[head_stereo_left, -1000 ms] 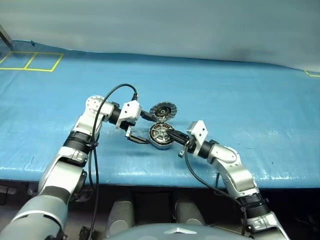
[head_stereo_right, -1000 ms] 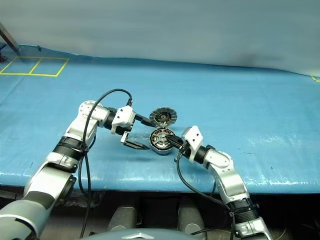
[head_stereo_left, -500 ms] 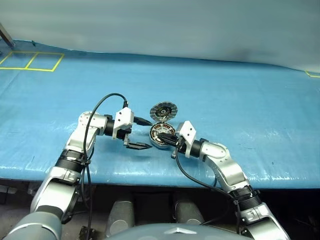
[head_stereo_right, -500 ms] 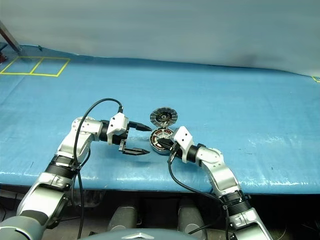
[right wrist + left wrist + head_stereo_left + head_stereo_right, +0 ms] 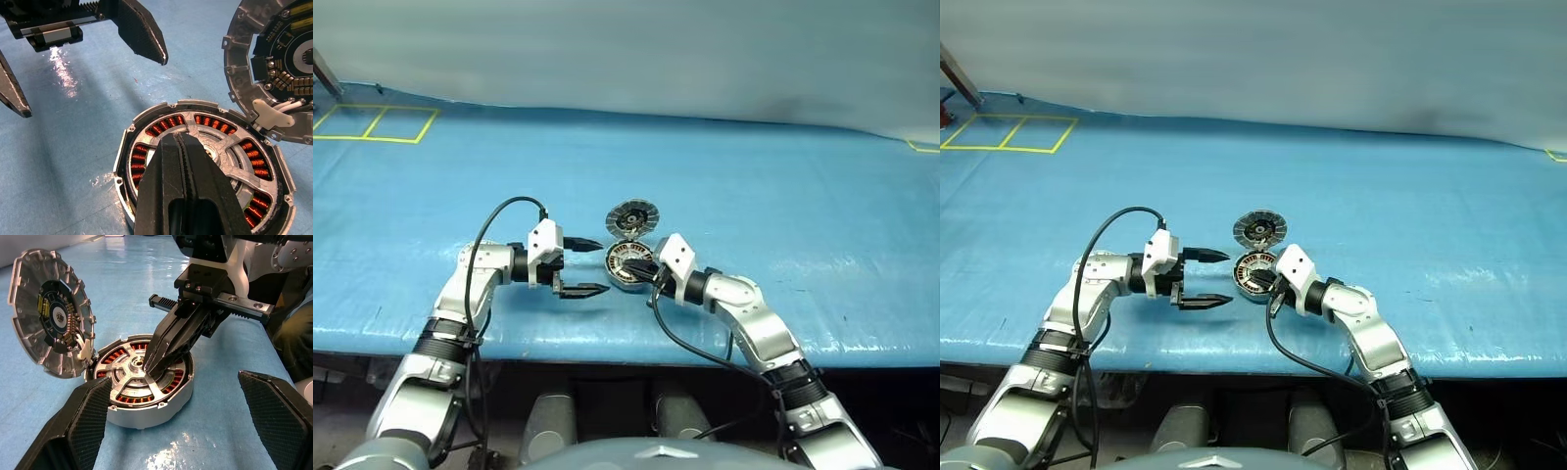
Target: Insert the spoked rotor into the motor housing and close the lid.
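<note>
Now the left gripper (image 5: 585, 265) has pulled back from the lid (image 5: 633, 215). A second ago one of its fingers was right by the lid and housing (image 5: 628, 264); now it sits just to the left of them, apart, a bit lower. The lid has stayed up, tilted open on its hinge. So I think the lid is not being closed yet. The left jaws are wide open and hold nothing, with one finger (image 5: 83, 423) near the housing's side.

In the middle, the housing sits on the blue bench (image 5: 803, 196). The rotor (image 5: 142, 379) already lies inside it, with the copper coils showing between its spokes. It looks flat in there, so the first half of the job seems done.

On the right, the right gripper (image 5: 149, 368) has slid in a little closer over the housing. Its jaws are pressed shut and hold nothing. The tips rest on the rotor near its hub, maybe pushing it down. The lid still needs to be swung down.
</note>
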